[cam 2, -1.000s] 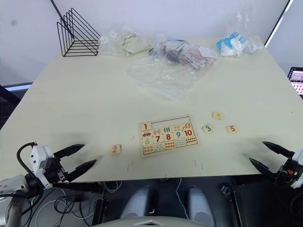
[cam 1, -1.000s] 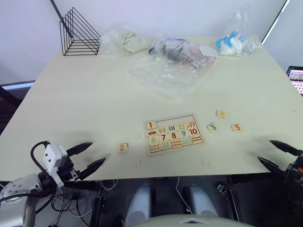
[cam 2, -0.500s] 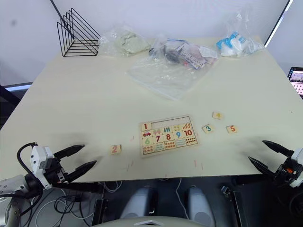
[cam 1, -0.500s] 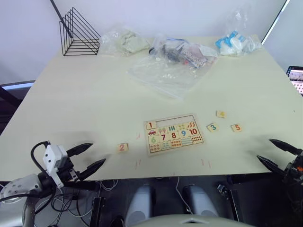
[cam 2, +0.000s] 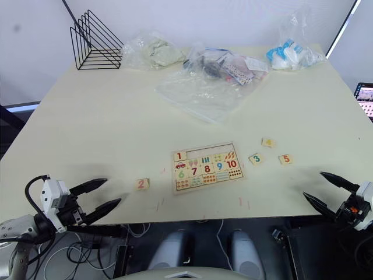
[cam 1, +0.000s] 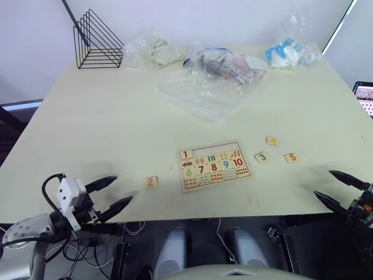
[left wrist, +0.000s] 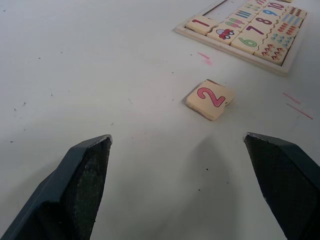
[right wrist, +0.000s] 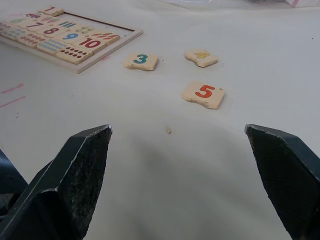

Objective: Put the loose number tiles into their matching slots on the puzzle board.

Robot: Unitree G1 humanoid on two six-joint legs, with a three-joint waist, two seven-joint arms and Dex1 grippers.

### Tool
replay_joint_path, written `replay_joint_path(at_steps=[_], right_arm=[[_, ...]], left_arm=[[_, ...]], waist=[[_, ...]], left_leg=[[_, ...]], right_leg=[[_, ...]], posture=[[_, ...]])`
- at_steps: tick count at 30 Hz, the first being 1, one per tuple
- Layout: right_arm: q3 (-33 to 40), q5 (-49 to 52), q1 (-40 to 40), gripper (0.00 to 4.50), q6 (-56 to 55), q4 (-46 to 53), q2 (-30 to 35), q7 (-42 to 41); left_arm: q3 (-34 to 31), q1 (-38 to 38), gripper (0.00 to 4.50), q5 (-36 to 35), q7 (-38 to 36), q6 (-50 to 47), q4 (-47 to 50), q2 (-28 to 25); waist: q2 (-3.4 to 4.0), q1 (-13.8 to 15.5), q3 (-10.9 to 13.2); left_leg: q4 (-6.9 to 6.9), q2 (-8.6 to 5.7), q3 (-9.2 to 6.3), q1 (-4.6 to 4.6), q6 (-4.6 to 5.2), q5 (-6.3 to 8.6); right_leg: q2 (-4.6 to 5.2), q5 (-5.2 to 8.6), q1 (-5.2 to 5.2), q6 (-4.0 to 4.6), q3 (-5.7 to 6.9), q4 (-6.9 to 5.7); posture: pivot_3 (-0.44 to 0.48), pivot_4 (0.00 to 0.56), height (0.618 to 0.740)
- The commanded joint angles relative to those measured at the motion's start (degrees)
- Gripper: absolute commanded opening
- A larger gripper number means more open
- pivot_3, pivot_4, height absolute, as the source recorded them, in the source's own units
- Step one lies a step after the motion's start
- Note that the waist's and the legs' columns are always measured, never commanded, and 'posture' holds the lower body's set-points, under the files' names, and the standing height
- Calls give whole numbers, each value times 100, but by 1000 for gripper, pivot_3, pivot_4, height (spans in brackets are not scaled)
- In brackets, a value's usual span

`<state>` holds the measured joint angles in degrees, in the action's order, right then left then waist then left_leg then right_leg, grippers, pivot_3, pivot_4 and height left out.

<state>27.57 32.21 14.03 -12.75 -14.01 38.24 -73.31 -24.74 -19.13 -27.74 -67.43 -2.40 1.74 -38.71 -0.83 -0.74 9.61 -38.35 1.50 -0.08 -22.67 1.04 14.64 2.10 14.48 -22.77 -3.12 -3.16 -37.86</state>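
Note:
The puzzle board (cam 1: 214,165) lies near the middle front of the table. A red 1 tile (cam 1: 186,154) sits in the leftmost slot of its top row; the other slots (cam 1: 218,147) are empty. A red 2 tile (cam 1: 151,182) lies loose to the board's left. To its right lie a green 3 tile (cam 1: 261,157), a yellow 4 tile (cam 1: 271,140) and an orange 5 tile (cam 1: 291,157). My left gripper (cam 1: 119,190) is open at the front edge, short of the 2 tile (left wrist: 210,98). My right gripper (cam 1: 323,182) is open, short of the 5 tile (right wrist: 203,94).
A black wire rack (cam 1: 96,41) stands at the back left. Clear plastic bags (cam 1: 213,81) with small items lie across the back, one more at the back right (cam 1: 288,52). A lit screen (cam 1: 364,93) shows past the table's right edge.
Both grippers have crept slightly inward along the table's front edge. The tiles and the board have not moved.

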Motion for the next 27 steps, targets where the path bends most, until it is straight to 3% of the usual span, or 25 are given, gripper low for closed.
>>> replay_joint_path(at_steps=[1, 9, 16, 27], right_arm=[[172, 138, 22, 4500, -35, 110, 29, -30], [173, 132, 25, 4500, -81, 83, 4, -47], [146, 646, 314, 4500, 298, 655, 77, -615], [-77, 976, 153, 4500, 408, 1100, 196, -1763]], left_arm=[[-40, -1, 4486, -93, -26, 22, 182, -95], [-4, 50, 4486, -105, -98, 61, 130, -132], [179, 511, 4486, -23, -823, 312, -335, -545], [1413, 2370, 4486, 572, -2496, 1515, -2092, -1290]], waist=[[0, 0, 0], [0, 1, 0], [2, 4, 0], [2, 9, 1]], left_leg=[[0, 0, 0, 0, 0, 0], [0, 0, 0, 0, 0, 0], [1, 0, 1, -1, 0, 0], [0, -15, -1, -4, 0, 0]], right_leg=[[0, 0, 0, 0, 0, 0], [0, 0, 0, 0, 0, 0], [-2, 0, 0, 0, 3, 0], [-4, -1, 0, -1, 9, 2]], posture=[[0, 150, 740], [0, 150, 740], [0, 150, 740], [0, 150, 740]])
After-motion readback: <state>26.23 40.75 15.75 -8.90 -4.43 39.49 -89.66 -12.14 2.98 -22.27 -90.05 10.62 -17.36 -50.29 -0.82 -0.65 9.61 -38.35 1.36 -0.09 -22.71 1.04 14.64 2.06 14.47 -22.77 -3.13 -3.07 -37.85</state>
